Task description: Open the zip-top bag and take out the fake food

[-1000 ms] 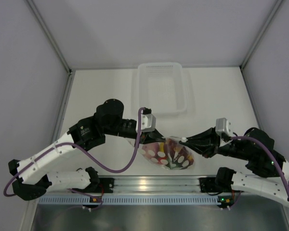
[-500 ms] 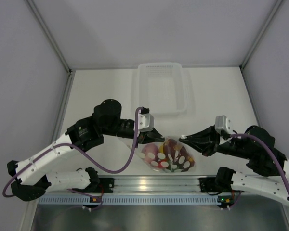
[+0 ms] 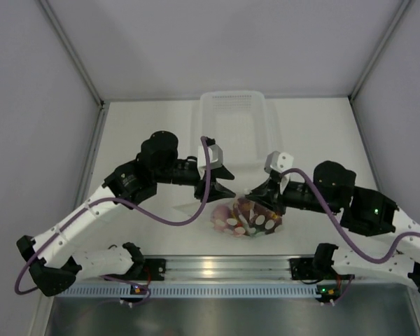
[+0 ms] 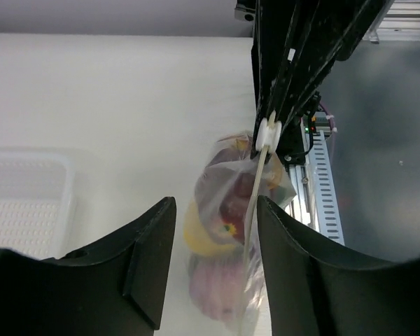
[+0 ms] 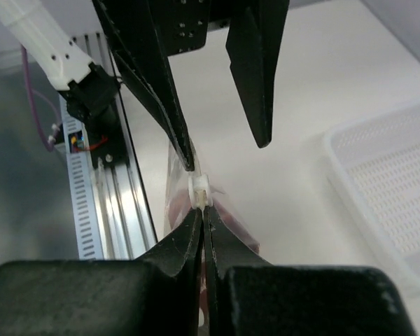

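Pale grey walls enclose a white table [image 3: 140, 140], where a zip-top bag [image 3: 250, 217] sits close to the middle of the near edge, just beyond the metal rail [image 3: 217, 266]. The right gripper [image 5: 199, 210] is clenched tight on the bag's top seam, at the white slider [image 5: 199, 189], so the mouth stands upright and taut above the load. Whether the bag's bottom rests on the table or hangs free cannot be told.

The left gripper [image 4: 213, 206] is released, its jaws apart on either side of the same seam and touching nothing. From there it appears ready to pinch one lip or the slider while the other arm anchors the bag.

The fake food [image 4: 206, 234] is all inside: a yellow piece, a pinkish one below it and darker red shapes show through the dotted plastic. The seam looks closed along the part in view, so the opening step seems barely begun.

A white mesh basket [image 3: 231, 112] waits at the middle of the far edge, well apart from the bag, a likely drop point.
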Robot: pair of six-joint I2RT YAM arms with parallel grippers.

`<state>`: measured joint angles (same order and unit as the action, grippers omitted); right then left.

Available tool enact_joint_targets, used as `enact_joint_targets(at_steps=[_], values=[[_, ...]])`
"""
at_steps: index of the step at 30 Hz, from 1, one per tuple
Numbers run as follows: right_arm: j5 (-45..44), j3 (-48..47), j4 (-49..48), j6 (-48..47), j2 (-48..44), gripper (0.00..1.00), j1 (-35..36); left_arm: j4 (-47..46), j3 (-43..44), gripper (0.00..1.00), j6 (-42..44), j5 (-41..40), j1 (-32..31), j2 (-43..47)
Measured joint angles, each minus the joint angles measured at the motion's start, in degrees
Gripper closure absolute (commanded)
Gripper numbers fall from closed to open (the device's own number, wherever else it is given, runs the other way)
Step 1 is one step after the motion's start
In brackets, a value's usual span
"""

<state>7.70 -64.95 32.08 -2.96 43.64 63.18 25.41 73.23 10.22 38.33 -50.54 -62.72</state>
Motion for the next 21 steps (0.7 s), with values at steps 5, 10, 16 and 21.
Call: enact_joint_targets(at_steps=[5, 10, 16, 21], values=[[-1.81, -2.38, 6.1, -0.52, 6.08, 1.0, 0.0, -2.03, -2.32, 0.37, -1.31, 2.38, 1.11, -1.18], [-2.8, -3.1, 8.7, -1.22, 8.59, 1.0, 0.0, -8.55, -5.55, 0.4, -3.89, 5.22, 1.11, -0.5], [-3.1, -3.1, 8.7, -2.01, 8.33, 1.0, -0.02, -13.2, -7.04, 0.48, -5.73, 7.32, 1.11, -0.07], [-3.23, -3.08, 8.68, -2.43, 8.07, 1.0, -0.04, -15.21, -7.04, 0.62, -6.54, 8.96, 1.11, -1.16]])
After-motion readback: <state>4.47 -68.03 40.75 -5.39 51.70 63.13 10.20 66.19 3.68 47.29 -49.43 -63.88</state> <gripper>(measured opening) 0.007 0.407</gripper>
